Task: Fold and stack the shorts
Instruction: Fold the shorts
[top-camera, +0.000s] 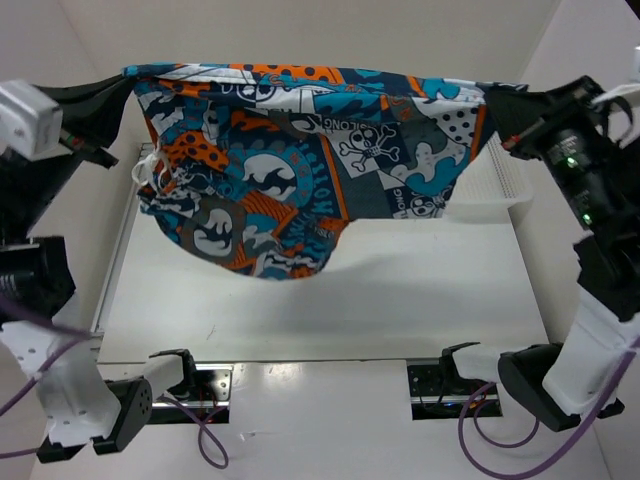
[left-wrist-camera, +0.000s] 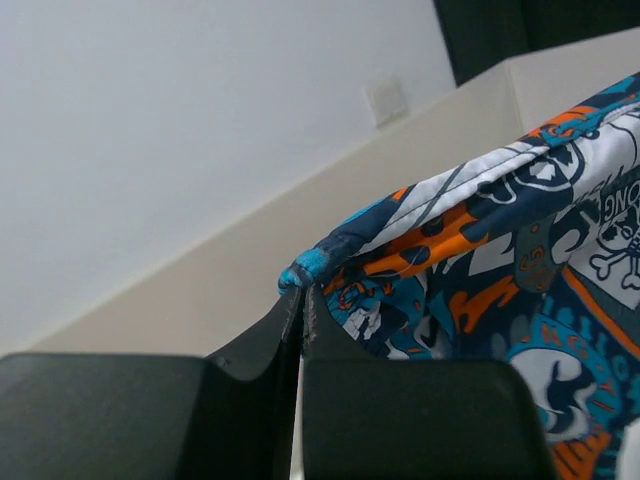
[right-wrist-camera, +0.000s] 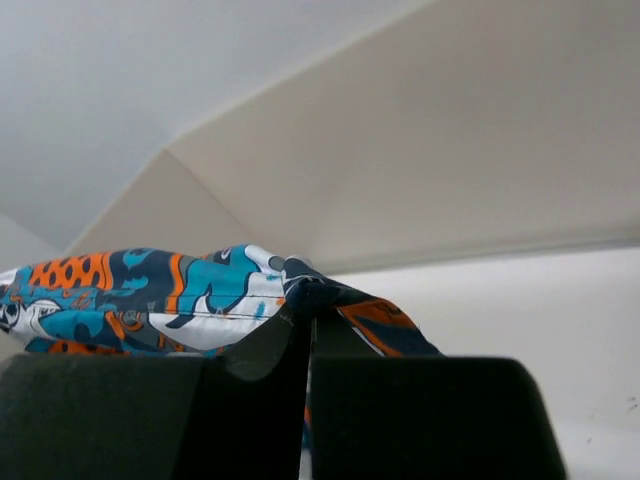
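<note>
1. A white basket (top-camera: 500, 185) sat at the far right of the table (top-camera: 400, 300), its left part hidden behind the hanging cloth; purple cables (top-camera: 505, 440) looped by the arm bases at the near edge
2. The shorts (top-camera: 300, 160) hung in the air above the table, stretched wide between the two arms, with the top edge roughly level and the lower edge sagging lowest left of the middle, screening the far part of the table
3. The left gripper (top-camera: 118, 90) pinched the top left corner; in its wrist view the fingers (left-wrist-camera: 290, 320) were pressed together on a teal hem
4. The right gripper (top-camera: 505, 105) pinched the top right corner, its jaws closed on a dark fold of cloth
5. Counted: one pair of shorts, one basket, two grippers, each clamped on the fabric
</note>
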